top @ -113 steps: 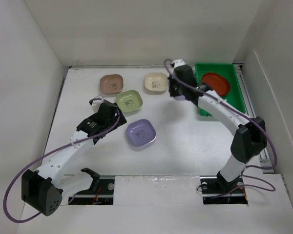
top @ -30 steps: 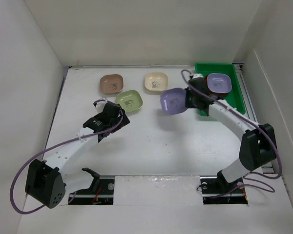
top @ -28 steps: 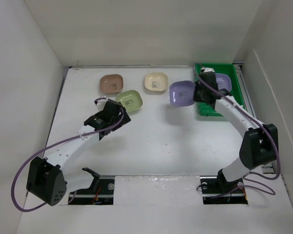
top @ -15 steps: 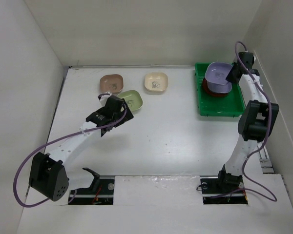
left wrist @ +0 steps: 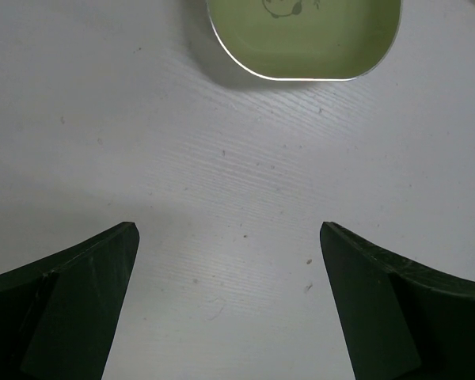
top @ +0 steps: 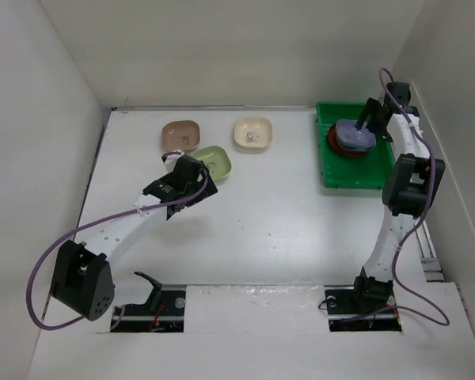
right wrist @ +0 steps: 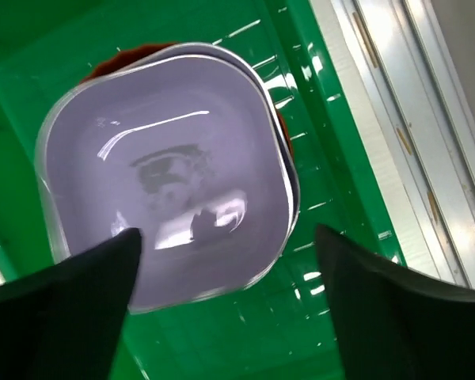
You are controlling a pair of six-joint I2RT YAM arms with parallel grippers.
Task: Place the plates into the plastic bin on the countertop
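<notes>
Lavender plate (right wrist: 166, 170) lies in the green bin (top: 356, 170), topping a stack over a red-brown plate (top: 333, 146), free between the spread jaws of the right gripper (right wrist: 226, 231) above it. Well left of the bin, left gripper (left wrist: 229, 229) wide open; light green plate (left wrist: 301, 32) just ahead of its jaws.

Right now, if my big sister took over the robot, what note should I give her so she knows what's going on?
Left tool: open, holding nothing, over the countertop just short of the light green plate.
Right tool: open, holding nothing, above the plastic bin.
Done: a lavender plate lies in the bin on top of a stack, with a red-brown plate underneath. A second lavender rim seems to show just below the top one.
Left to do: the light green plate, cream plate and tan-pink plate sit on the countertop and need to go into the bin.
</notes>
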